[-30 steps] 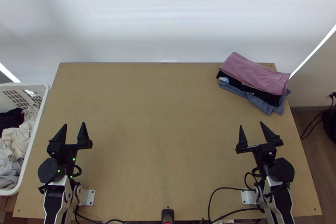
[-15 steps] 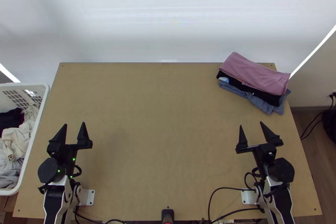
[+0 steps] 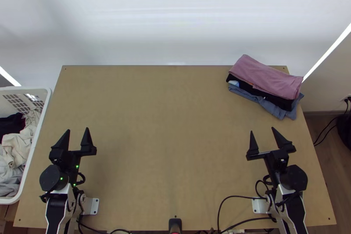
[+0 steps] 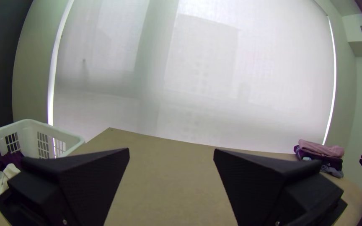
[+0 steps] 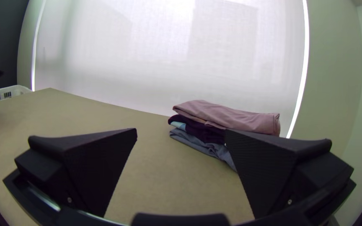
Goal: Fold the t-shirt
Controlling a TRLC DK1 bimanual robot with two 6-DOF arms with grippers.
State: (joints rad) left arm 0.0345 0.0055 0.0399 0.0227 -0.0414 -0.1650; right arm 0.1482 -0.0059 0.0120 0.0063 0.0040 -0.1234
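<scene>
My left gripper (image 3: pixel 77 130) is open over the table's left part, nothing between its fingers; in the left wrist view the left gripper (image 4: pixel 171 152) stands wide. My right gripper (image 3: pixel 262 130), also open and empty, is over the right part, nearer the table's front than the cloth stack; the right wrist view shows the right gripper (image 5: pixel 181 132) spread wide. At the back right corner lies a stack of folded cloths: a pink one (image 3: pixel 266 77) on top, a black one (image 3: pixel 281 101) under it, and a blue-grey one (image 3: pixel 274 109) at the bottom.
A white basket (image 3: pixel 37 133) with bunched light cloth (image 3: pixel 17 146) and dark cloth (image 3: pixel 11 125) stands at the table's left edge. Black cables (image 3: pixel 232 197) run along the front edge near the right arm's base. Bare wooden table (image 3: pixel 171 137) lies between the arms.
</scene>
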